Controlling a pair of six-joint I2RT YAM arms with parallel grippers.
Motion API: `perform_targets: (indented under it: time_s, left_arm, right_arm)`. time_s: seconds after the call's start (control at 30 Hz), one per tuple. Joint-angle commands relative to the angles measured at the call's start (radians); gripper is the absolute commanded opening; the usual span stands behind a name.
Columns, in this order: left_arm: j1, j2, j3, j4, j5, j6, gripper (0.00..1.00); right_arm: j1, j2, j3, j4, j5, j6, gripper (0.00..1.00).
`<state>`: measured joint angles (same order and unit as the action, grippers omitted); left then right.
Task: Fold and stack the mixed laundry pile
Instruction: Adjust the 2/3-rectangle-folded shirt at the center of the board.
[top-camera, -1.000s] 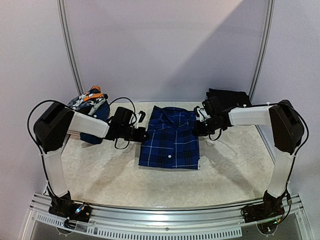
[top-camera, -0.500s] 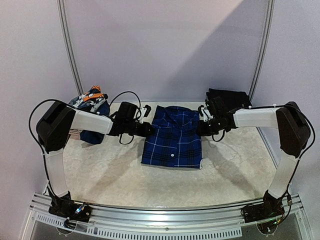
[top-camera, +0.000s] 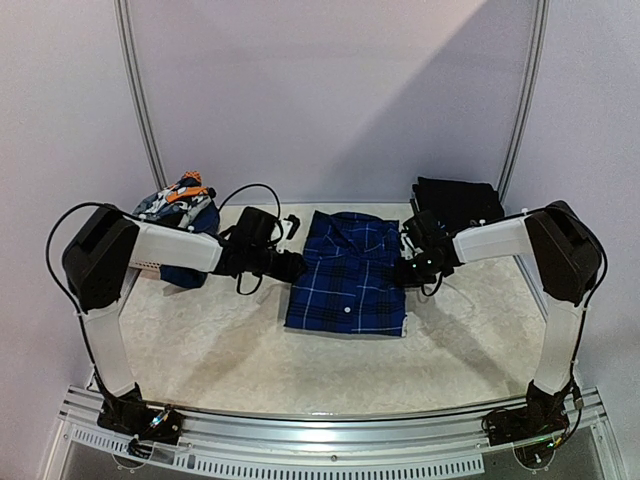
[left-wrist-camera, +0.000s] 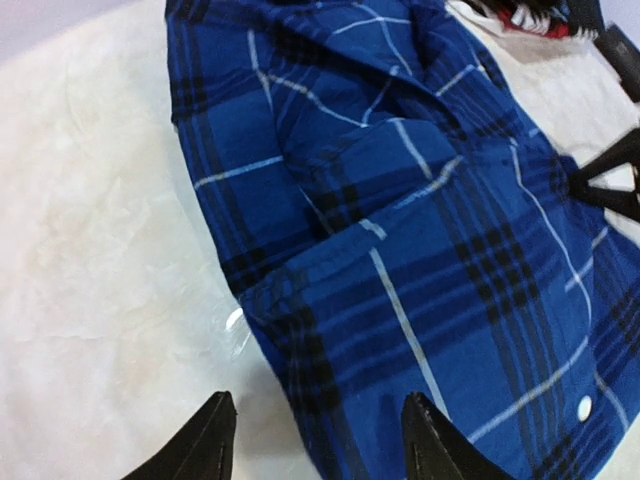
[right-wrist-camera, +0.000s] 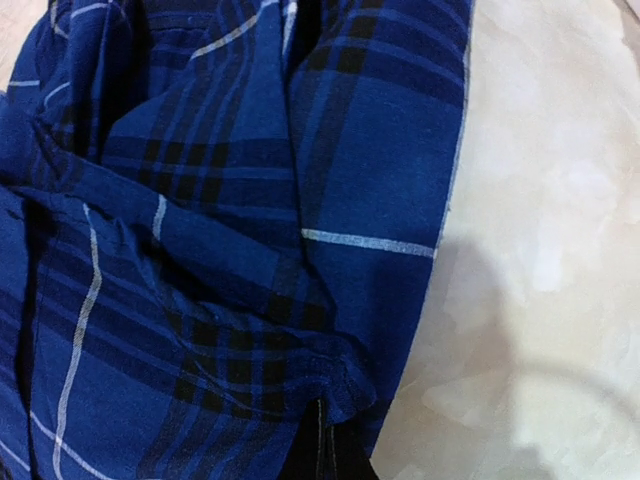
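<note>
Top external view: the shirt (top-camera: 345, 275) lies folded flat at the middle of the tabletop (top-camera: 220, 350). My left tool (top-camera: 299, 268) is at the shirt's left edge, fingers apart, the hem between them and unpinched. My right tool (top-camera: 404, 269) is at the shirt's right edge, closed together on a bunched fold of it. Trousers (top-camera: 457, 197) lie beyond the shirt's far right corner, and a pile (top-camera: 178, 205) lies well off its left.
</note>
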<state>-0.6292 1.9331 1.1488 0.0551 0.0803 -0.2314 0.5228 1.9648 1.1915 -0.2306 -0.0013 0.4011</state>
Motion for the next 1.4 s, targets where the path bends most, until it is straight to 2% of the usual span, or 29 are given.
perform_targets:
  time_s: [0.0,0.13,0.27,0.4,0.5,0.63,0.77,0.87,0.97,1.1,1.37]
  left_arm:
    - [-0.098,-0.114,-0.019,-0.106,-0.195,0.132,0.58]
    - [-0.174,-0.143,-0.03,-0.122,-0.207,0.214,0.58]
    - [-0.221,-0.132,-0.023,-0.118,-0.189,0.231,0.53]
    - [-0.225,-0.079,-0.005,-0.112,-0.131,0.229,0.45]
    - [-0.227,-0.045,-0.004,-0.086,-0.09,0.22,0.41]
    - [-0.229,-0.015,-0.012,-0.042,-0.064,0.212,0.39]
    - [-0.23,0.002,-0.03,0.009,-0.049,0.202,0.37]
    - [-0.23,0.016,-0.039,0.029,-0.04,0.199,0.35]
    - [-0.23,0.029,-0.046,0.044,-0.035,0.197,0.35]
    - [-0.23,0.031,-0.056,0.052,-0.032,0.199,0.34]
    - [-0.23,0.025,-0.075,0.052,-0.036,0.217,0.33]
  right_arm:
    - [-0.005,0.024,-0.006,-0.01,0.077,0.004,0.0]
    - [-0.004,0.001,-0.004,-0.015,0.07,-0.001,0.05]
    - [-0.005,-0.052,-0.002,-0.023,0.063,-0.014,0.2]
    - [-0.004,-0.145,-0.041,-0.025,0.06,-0.015,0.4]
    - [0.001,-0.236,-0.092,-0.043,0.074,-0.001,0.44]
    - [0.034,-0.366,-0.175,-0.029,0.022,0.023,0.43]
    - [0.062,-0.453,-0.259,0.046,-0.222,0.065,0.36]
    - [0.068,-0.439,-0.31,0.143,-0.414,0.111,0.29]
    - [0.079,-0.367,-0.315,0.172,-0.501,0.131,0.22]
    - [0.082,-0.295,-0.341,0.149,-0.47,0.137,0.18]
    - [0.077,-0.268,-0.473,0.151,-0.378,0.151,0.17]
